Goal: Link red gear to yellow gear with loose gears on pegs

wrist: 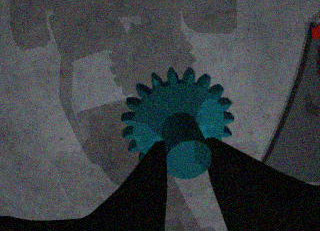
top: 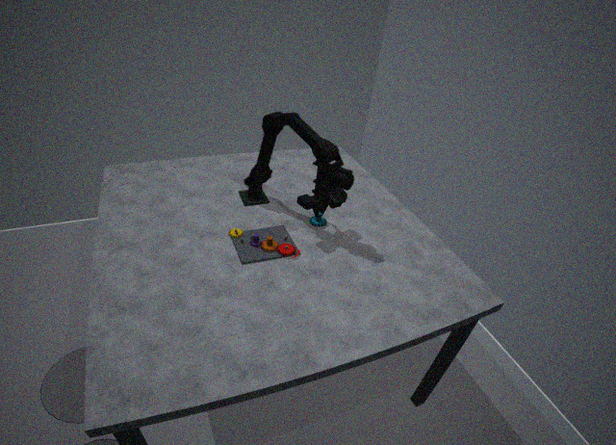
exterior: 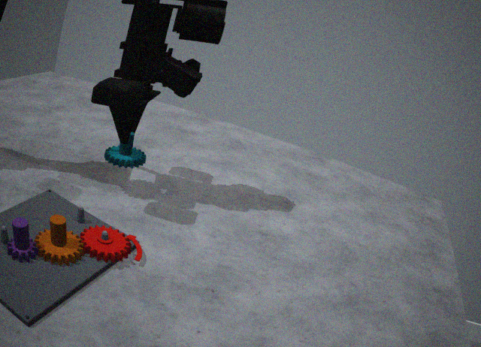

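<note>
My gripper point(top: 319, 214) point(exterior: 125, 143) point(wrist: 184, 147) is shut on the upright handle of a teal gear point(top: 318, 222) point(exterior: 134, 157) point(wrist: 172, 98). It holds the gear level, a little above the table beside the grey board point(top: 248, 256) point(exterior: 42, 289) point(wrist: 295, 146). On the board, a red gear point(top: 286, 249) point(exterior: 116, 245), an orange gear point(top: 269, 247) point(exterior: 71, 250) and a smaller purple gear point(top: 255, 241) point(exterior: 21, 238) stand in a row, their teeth close together. A yellow gear point(top: 236, 233) is at the far left corner. Bare pegs are near the purple gear point(top: 242, 241) and behind the red gear.
A red curved arrow point(top: 297, 252) point(exterior: 137, 249) lies beside the red gear. The arm's base plate point(top: 246, 200) stands on the table point(top: 198, 321) behind the board. The tall orange and purple handles stick up above the board. The arm's shadow falls across the table near the teal gear.
</note>
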Robot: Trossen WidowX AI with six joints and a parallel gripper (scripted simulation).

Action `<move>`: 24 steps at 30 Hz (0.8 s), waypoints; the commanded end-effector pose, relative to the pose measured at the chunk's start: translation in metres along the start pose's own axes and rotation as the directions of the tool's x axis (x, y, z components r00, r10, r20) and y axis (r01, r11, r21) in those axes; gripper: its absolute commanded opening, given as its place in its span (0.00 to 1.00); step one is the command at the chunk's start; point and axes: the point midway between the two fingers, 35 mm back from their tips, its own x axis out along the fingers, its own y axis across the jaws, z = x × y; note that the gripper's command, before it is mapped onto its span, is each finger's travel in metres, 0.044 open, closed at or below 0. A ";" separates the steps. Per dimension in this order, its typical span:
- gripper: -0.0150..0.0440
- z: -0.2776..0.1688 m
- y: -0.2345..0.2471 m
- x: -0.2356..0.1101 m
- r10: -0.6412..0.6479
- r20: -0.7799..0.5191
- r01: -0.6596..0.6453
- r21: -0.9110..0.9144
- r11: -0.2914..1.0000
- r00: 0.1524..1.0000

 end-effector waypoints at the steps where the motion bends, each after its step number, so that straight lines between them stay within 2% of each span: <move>1: 0.25 0.002 0.000 -0.009 -0.003 0.005 0.003 -0.006 1.000 1.000; 24: 0.25 0.000 -0.001 -0.055 -0.003 -0.004 0.003 -0.025 1.000 1.000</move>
